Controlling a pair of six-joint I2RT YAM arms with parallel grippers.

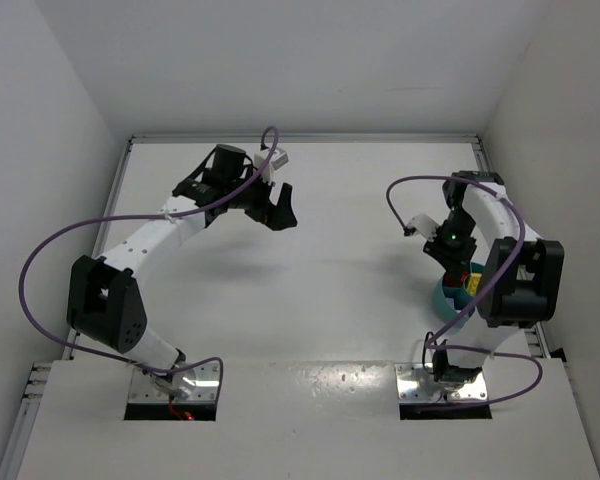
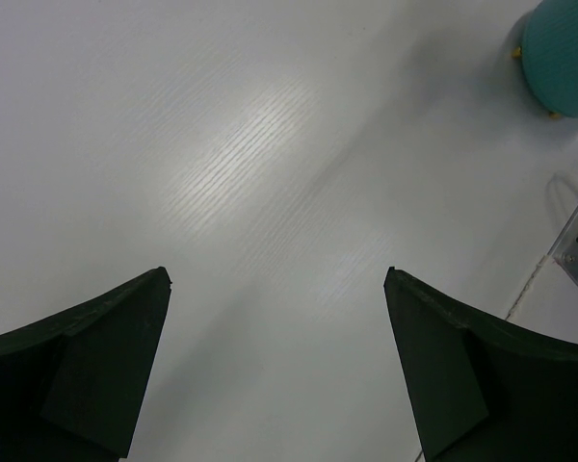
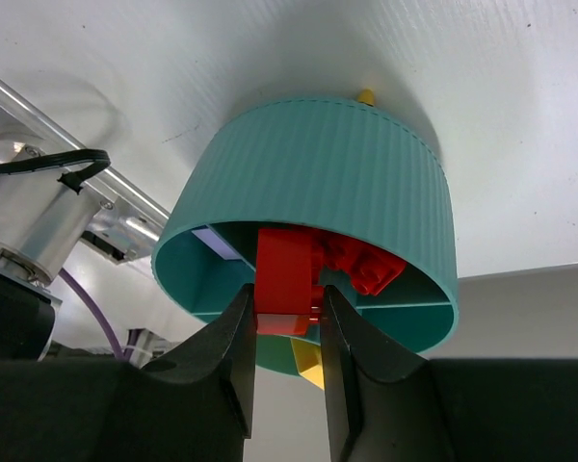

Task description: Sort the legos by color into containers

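The right gripper (image 3: pixel 286 300) is clamped on a red brick (image 3: pixel 287 260), holding it at the open mouth of the dish (image 3: pixel 347 164). More red bricks (image 3: pixel 371 269) lie in a compartment at the held one's 3 o'clock, and a yellow brick (image 3: pixel 308 364) lies at its 6 o'clock. The dish sits at 4 o'clock on the table (image 1: pixel 330 290). The left gripper (image 2: pixel 276 274) hangs spread wide and empty above the table, with the dish at its 4 o'clock.

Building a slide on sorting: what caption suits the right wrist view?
Right pincer grips a red brick at the teal dish, where other red bricks lie.
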